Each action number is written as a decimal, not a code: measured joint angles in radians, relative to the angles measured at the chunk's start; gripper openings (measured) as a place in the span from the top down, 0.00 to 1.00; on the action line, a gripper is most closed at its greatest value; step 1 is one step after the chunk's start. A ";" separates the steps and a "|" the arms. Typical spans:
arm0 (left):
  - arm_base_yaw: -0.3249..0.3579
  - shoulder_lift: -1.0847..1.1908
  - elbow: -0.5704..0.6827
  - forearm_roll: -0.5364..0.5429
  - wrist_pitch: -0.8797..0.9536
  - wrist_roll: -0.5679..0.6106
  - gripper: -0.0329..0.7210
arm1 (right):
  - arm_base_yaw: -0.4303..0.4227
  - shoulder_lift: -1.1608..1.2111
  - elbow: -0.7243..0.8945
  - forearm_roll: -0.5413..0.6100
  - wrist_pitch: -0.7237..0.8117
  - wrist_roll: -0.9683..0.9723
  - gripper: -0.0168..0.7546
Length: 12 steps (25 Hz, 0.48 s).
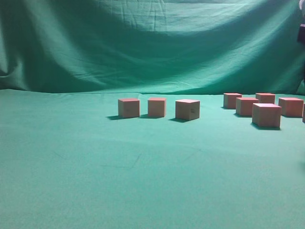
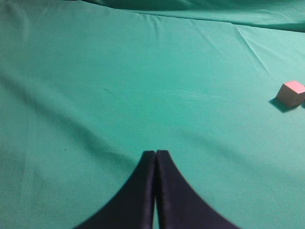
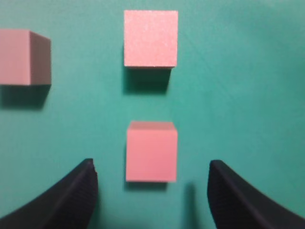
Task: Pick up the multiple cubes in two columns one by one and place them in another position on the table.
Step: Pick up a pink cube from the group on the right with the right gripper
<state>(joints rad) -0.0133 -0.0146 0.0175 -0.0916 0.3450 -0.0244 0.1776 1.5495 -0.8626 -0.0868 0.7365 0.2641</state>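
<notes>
Right gripper point(image 3: 151, 191): my jaws stand apart, empty, one on either side of the nearest cube point(image 3: 151, 151) and above it, nothing clamped yet.
Left gripper point(image 2: 156, 157): fingers pressed together, hanging over bare table point(image 2: 119, 86), holding nothing; one lone cube point(image 2: 291, 92) sits well off to its right.
Cubes moved: I count three in a loose row point(image 1: 158, 108) mid-table in the exterior view, each apart from the next. I'd judge those are the ones already set down in the new place.
Cubes left: a cluster point(image 1: 259, 106) at the right, five showing fully and perhaps another cut off by the frame edge, standing in two rough columns.
Progress: I'd say roughly a third done, with most of the picking ahead.
Under my right wrist: another cube point(image 3: 150, 38) straight beyond the nearest one, a third point(image 3: 24, 56) off to the left.
Writing: a faint dark smudge on the front of the row's rightmost cube point(image 1: 187, 109); too small to read. No brands anywhere.
</notes>
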 joint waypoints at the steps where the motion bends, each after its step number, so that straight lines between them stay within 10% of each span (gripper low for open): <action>1: 0.000 0.000 0.000 0.000 0.000 0.000 0.96 | 0.000 0.018 0.000 -0.004 -0.020 0.012 0.41; 12: 0.000 0.000 0.000 0.000 0.000 0.000 0.96 | 0.000 0.152 0.000 -0.010 -0.108 0.036 0.47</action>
<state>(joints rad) -0.0133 -0.0146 0.0175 -0.0916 0.3450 -0.0244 0.1776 1.7010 -0.8626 -0.0969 0.6285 0.3006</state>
